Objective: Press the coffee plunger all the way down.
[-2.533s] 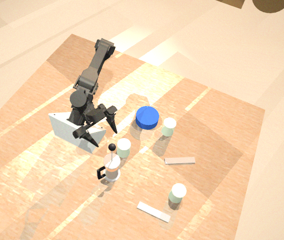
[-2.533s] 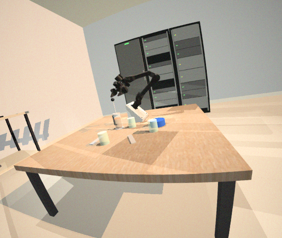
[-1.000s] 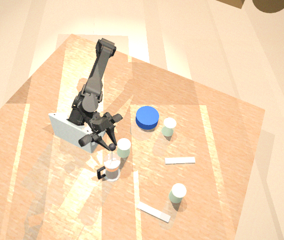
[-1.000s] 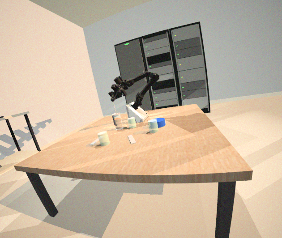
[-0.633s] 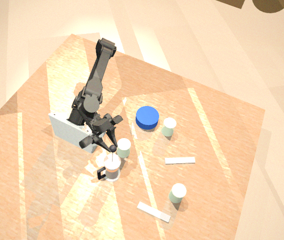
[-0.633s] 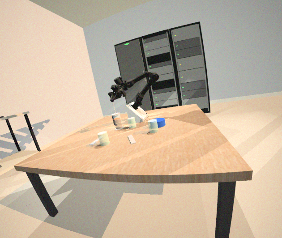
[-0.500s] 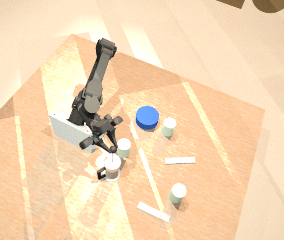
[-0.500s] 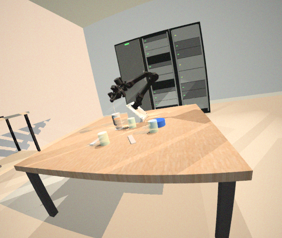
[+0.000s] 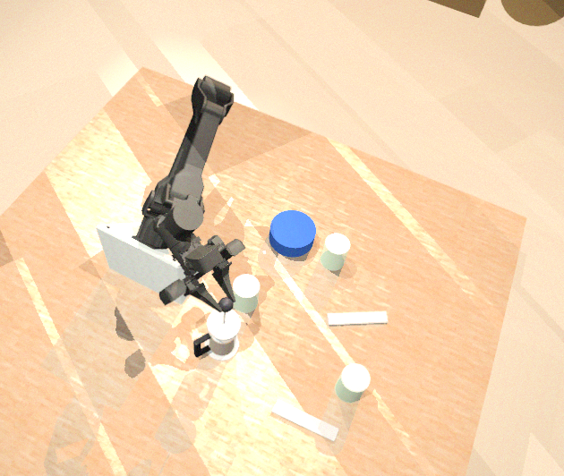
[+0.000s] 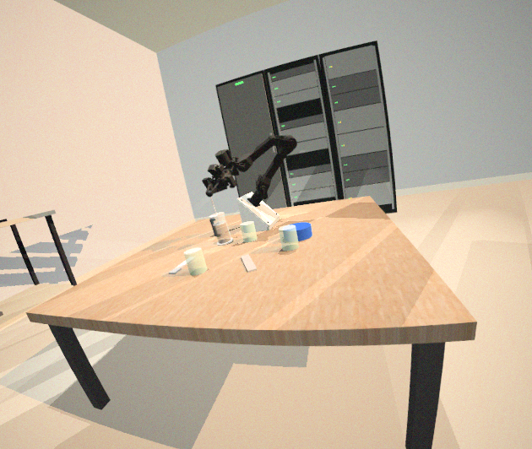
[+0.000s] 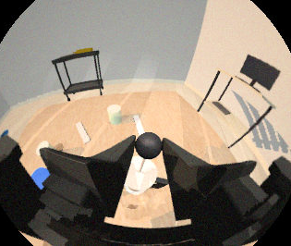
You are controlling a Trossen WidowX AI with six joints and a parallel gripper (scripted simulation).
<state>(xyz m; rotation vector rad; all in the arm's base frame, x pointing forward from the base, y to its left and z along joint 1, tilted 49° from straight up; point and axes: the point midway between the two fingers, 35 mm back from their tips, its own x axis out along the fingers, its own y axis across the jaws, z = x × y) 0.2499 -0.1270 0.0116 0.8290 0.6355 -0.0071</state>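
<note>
The coffee press (image 9: 223,337) (image 10: 221,229) (image 11: 140,179) stands upright on the table, with its black handle on the left side in the top view. Its plunger is up: a thin rod rises well above the lid to a round black knob (image 9: 226,304) (image 11: 149,145). My gripper (image 9: 227,303) (image 11: 149,140) is shut on the knob, one fingertip on each side of it. In the exterior view the gripper (image 10: 209,193) is above the press, and the knob is hard to tell from the dark fingers.
A pale green cylinder (image 9: 245,293) (image 10: 248,231) stands close beside the press. Two more cylinders (image 9: 335,252) (image 9: 352,382), a blue disc (image 9: 292,233) (image 10: 302,231) and two flat light bars (image 9: 357,318) (image 9: 305,421) are farther off. A white-grey box (image 9: 136,263) (image 10: 260,210) stands by the arm.
</note>
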